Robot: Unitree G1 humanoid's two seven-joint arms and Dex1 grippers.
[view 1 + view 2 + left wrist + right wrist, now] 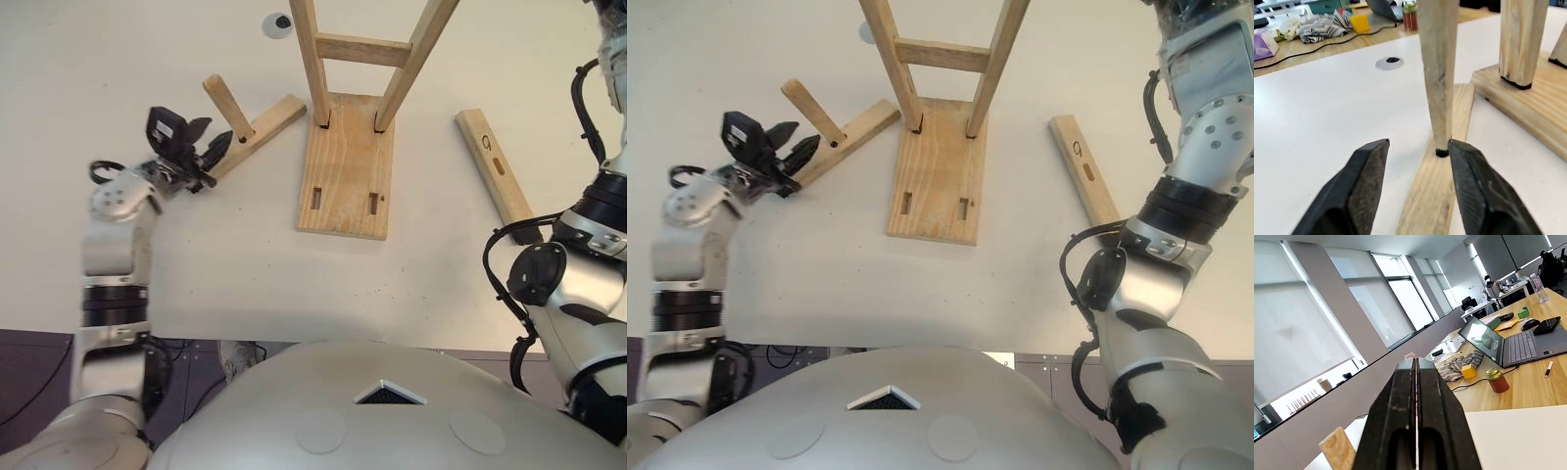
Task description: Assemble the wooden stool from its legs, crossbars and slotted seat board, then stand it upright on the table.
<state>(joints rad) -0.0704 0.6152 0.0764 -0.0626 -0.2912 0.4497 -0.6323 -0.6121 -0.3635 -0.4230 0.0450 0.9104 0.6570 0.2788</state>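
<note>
Seat board (345, 166) lies flat mid-worktop (196, 274). Leg pair (315, 69) with crossbar (362, 49) socketed in its far slots; near slots bare. Left end effector (209, 162), spread, straddles the near end of the second bar (260, 132) just beside the board. Right end effector (1416, 367) pressed together, empty. Second leg set not yet in hand, I judge; next: pinch, lift, align with the near slots.

This is an open-plan office. Tall windows (1400, 298) with roller blinds (1298, 342) run along one wall. Beyond the white table (1327, 107) stands a long wooden desk (1533, 391) carrying an open laptop (1508, 345), a mouse (1530, 324), a pen (1548, 368) and a small jar (1497, 380). Farther back are more desks (1484, 308) with black swivel chairs (1467, 302).
</note>
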